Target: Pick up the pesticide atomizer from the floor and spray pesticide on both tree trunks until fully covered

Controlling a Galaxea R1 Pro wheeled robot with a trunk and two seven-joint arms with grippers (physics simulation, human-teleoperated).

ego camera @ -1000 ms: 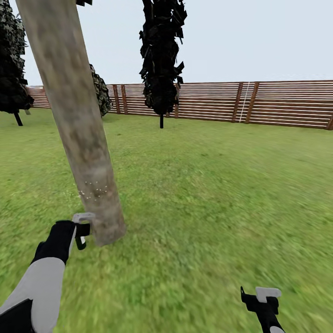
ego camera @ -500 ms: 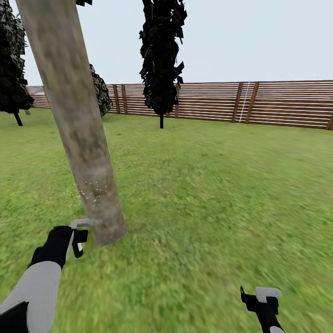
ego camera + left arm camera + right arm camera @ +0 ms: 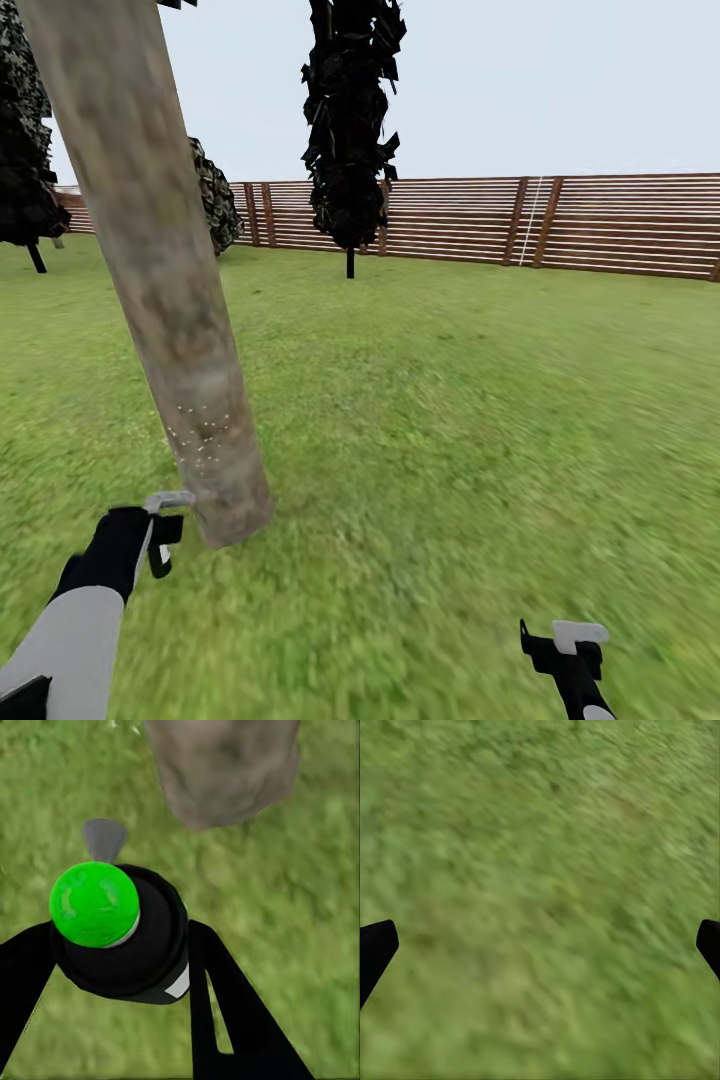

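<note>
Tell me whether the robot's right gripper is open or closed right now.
Open. In the right wrist view the right gripper has its two dark fingertips at opposite picture edges, with nothing but lawn between them.

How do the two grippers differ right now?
The left gripper is shut on the atomizer, beside the trunk's base; the right gripper is open and empty, with only grass between its fingers. Both hang low over the lawn.

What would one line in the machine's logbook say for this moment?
left gripper: shut on pesticide atomizer | aim: tree trunk base | whitish specks low on trunk | right gripper: open over lawn
</note>
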